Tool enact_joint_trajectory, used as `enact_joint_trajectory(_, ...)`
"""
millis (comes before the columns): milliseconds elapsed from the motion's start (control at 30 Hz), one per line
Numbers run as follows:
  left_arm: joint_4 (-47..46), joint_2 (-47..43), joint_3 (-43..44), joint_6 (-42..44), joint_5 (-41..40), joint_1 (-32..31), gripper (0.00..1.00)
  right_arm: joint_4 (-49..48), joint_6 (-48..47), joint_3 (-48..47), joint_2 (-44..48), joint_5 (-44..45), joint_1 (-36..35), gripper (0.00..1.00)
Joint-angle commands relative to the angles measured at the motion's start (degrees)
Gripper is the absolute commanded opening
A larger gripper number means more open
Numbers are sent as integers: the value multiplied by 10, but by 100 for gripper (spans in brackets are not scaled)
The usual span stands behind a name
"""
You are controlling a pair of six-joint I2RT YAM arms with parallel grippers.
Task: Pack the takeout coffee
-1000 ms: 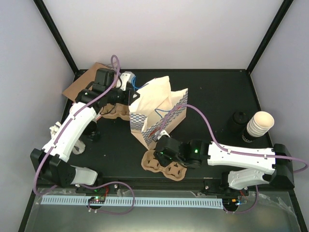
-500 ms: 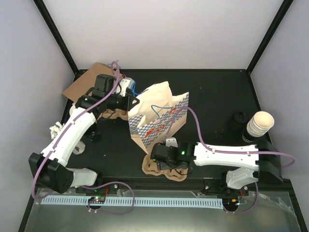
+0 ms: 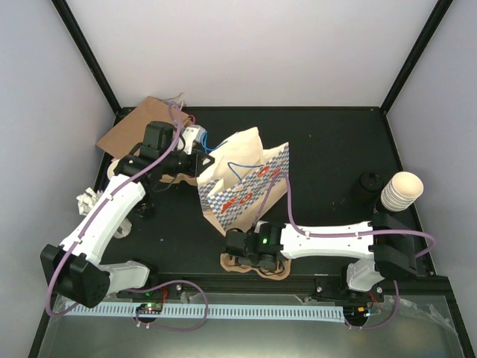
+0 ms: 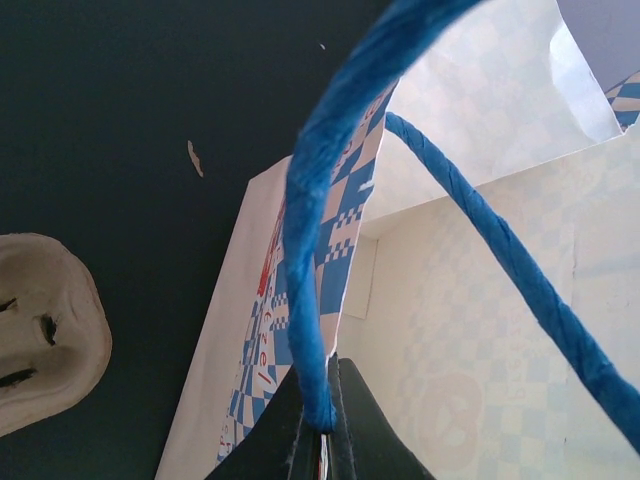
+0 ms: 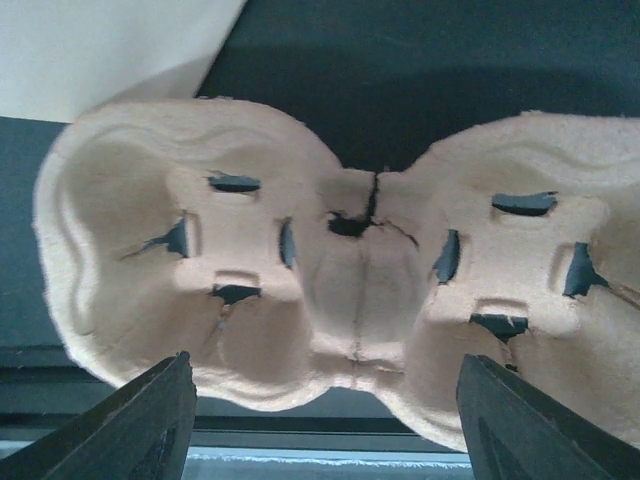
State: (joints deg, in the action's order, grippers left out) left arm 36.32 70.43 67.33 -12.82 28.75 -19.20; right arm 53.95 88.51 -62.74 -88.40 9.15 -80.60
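A black-lidded takeout coffee cup [image 3: 367, 184] stands at the right of the table, far from both grippers. The blue-and-white checked paper bag [image 3: 242, 190] stands in the middle with its mouth gaping. My left gripper [image 3: 203, 158] is shut on the bag's blue cord handle [image 4: 305, 250], which is pinched between the fingertips [image 4: 322, 400]. My right gripper [image 3: 235, 249] hovers open over a brown pulp cup carrier [image 3: 276, 270] at the front edge. In the right wrist view the carrier [image 5: 350, 270] lies empty, its middle between the wide-spread jaws [image 5: 322, 385].
A stack of cream paper cups [image 3: 402, 190] stands beside the lidded cup. A second pulp carrier [image 4: 40, 320] lies left of the bag, under the left arm. A brown cardboard sheet [image 3: 134, 127] overhangs the back left corner. A small dark disc [image 3: 143, 209] lies by the left arm.
My right arm has come down over the pulp carrier, and its jaws have opened wider. The left gripper still holds the handle; the bag has shifted slightly.
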Motion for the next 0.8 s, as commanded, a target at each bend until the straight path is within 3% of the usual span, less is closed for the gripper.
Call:
enact_joint_trajectory(0, -24, -9, 6, -9, 20, 0, 1, -21, 45, 25, -4, -3, -3, 73)
enact_joint_trajectory(600, -26, -17, 1, -5, 21, 0, 1, -96, -19, 79, -48, -10, 37, 62)
enact_joint_trajectory(767, -25, -15, 0, 0, 21, 0, 2, -99, -34, 83, -42, -4, 42, 54)
